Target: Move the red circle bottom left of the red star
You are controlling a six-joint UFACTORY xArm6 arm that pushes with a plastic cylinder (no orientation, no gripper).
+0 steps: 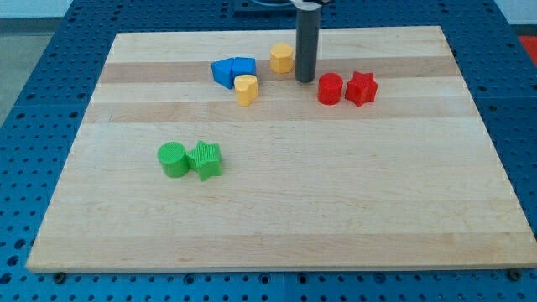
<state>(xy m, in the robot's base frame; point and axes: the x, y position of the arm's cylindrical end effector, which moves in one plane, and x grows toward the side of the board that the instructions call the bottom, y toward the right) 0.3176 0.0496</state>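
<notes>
The red circle [331,88] sits on the wooden board toward the view's top right, just left of the red star [362,88] with a small gap. My tip [304,80] is the lower end of a dark rod that comes down from the view's top. It stands just up and left of the red circle, with a small gap between them, and just right of a yellow block [283,59].
Two blue blocks [232,70] lie together left of the yellow block, with a second yellow block [246,89] just below them. A green circle [174,159] and a green star [205,159] touch at the view's lower left. The board [285,210] is pale wood on a blue perforated table.
</notes>
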